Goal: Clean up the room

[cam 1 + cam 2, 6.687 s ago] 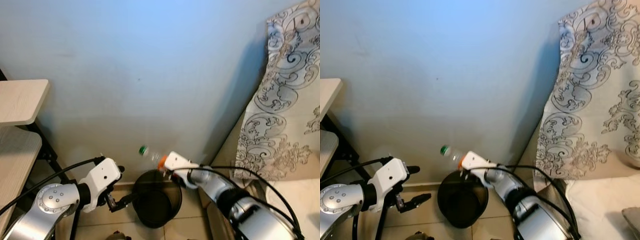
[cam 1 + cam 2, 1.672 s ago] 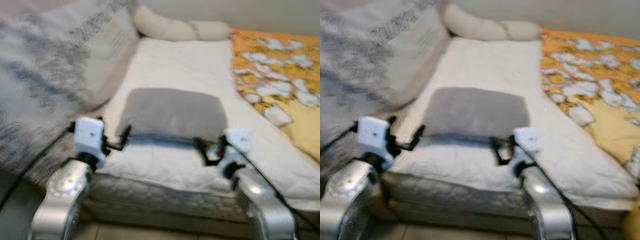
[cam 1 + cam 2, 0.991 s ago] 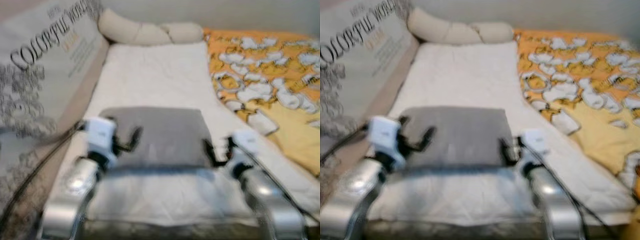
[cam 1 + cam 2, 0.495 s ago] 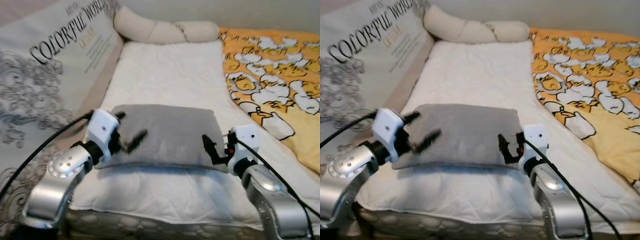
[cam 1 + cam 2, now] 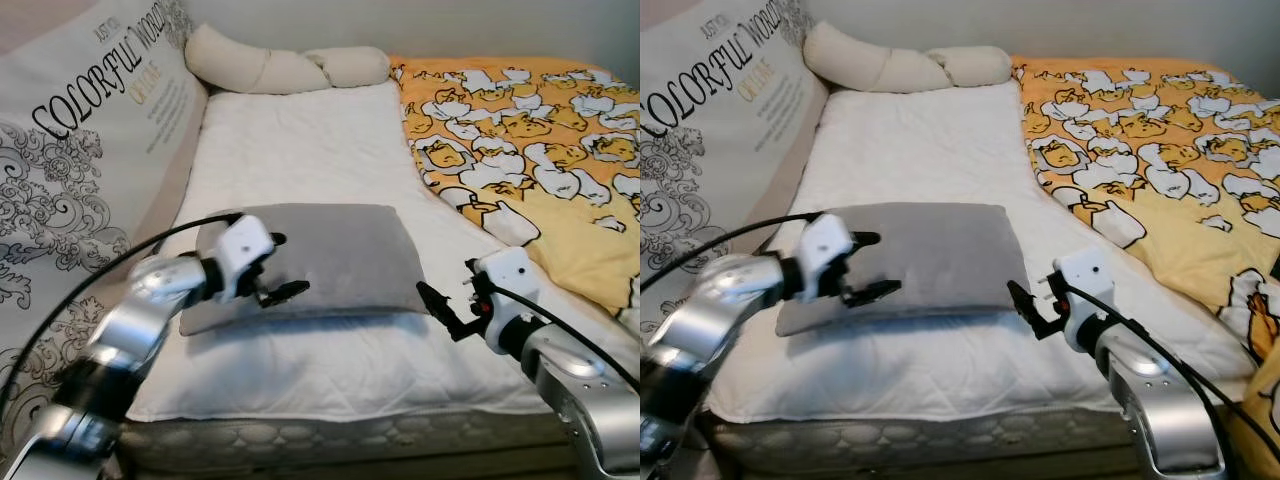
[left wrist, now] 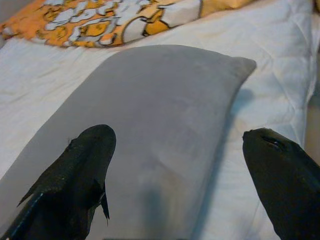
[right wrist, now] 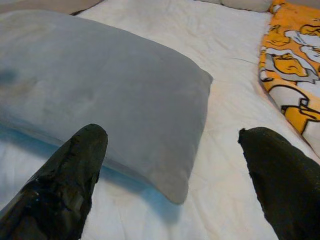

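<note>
A grey pillow point(image 5: 330, 255) lies flat on the white mattress pad point(image 5: 310, 150), near the bed's front edge. My left gripper point(image 5: 283, 268) hovers open over the pillow's left part, nothing between its fingers; in the left wrist view the pillow point(image 6: 160, 115) spreads out between the two black fingers point(image 6: 75, 175). My right gripper point(image 5: 440, 312) is open just off the pillow's right front corner, low over the pad. The right wrist view has that pillow corner point(image 7: 185, 165) between the fingers point(image 7: 60, 185), apart from both.
An orange duck-print blanket point(image 5: 530, 130) covers the bed's right side. A cream bolster point(image 5: 280, 68) lies at the head. A lettered, swirl-patterned panel point(image 5: 70, 170) stands along the left. The mattress edge point(image 5: 330, 440) runs across the front.
The view swung from a wall and black bin, where my right gripper held a bottle, to the bed. In the last half second my left gripper reached farther over the pillow.
</note>
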Available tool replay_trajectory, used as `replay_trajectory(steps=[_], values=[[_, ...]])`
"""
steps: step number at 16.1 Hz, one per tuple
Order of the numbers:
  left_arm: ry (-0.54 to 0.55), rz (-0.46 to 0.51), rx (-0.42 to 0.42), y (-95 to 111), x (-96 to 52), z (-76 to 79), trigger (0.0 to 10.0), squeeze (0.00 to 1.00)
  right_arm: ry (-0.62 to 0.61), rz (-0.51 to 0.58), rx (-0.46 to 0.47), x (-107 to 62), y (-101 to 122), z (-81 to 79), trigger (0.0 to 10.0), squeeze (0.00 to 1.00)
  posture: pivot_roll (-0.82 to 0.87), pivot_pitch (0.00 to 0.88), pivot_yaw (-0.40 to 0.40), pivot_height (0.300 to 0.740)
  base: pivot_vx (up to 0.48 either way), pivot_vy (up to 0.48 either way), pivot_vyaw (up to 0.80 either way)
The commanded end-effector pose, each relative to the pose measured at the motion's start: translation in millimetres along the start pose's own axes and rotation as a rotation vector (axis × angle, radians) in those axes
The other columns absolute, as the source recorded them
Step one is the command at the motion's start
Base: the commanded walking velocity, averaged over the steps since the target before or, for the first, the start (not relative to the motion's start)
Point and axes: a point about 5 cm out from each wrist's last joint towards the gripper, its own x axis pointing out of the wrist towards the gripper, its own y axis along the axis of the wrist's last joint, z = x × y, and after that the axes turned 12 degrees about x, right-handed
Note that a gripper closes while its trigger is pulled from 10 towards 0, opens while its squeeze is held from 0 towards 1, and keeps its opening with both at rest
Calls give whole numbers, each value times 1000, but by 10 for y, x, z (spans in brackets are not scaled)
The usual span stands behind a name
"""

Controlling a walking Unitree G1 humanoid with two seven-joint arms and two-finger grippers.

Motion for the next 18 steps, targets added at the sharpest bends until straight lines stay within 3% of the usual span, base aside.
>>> replay_trajectory(steps=[1,2,4,7,9,13,18], values=[[-12,-17,34,-8,42,-3,10000,1000,2,9,-1,-25,8,8,10000,0,-66,0,69,740,0,0,0],[-24,-22,48,-29,132,32,10000,0,3,5,5,-26,-19,-15,10000,0,-67,0,68,740,0,0,0],[-13,-38,84,-60,316,103,10000,0,23,-6,15,-11,-73,-100,10000,0,-69,0,62,740,0,0,0],[17,-62,129,-102,437,107,10000,0,39,-11,27,0,-101,-151,10000,0,-73,0,56,740,0,0,0],[52,-72,135,-121,471,90,10000,0,35,-10,33,2,-106,-148,10000,0,-72,0,49,740,0,0,0],[88,-82,224,-110,565,67,10000,0,21,-4,29,16,-85,-124,10000,0,-79,0,47,740,0,0,0],[82,-104,285,-120,655,104,10000,0,7,-2,34,25,-83,-109,10000,0,-82,0,41,740,0,0,0]])
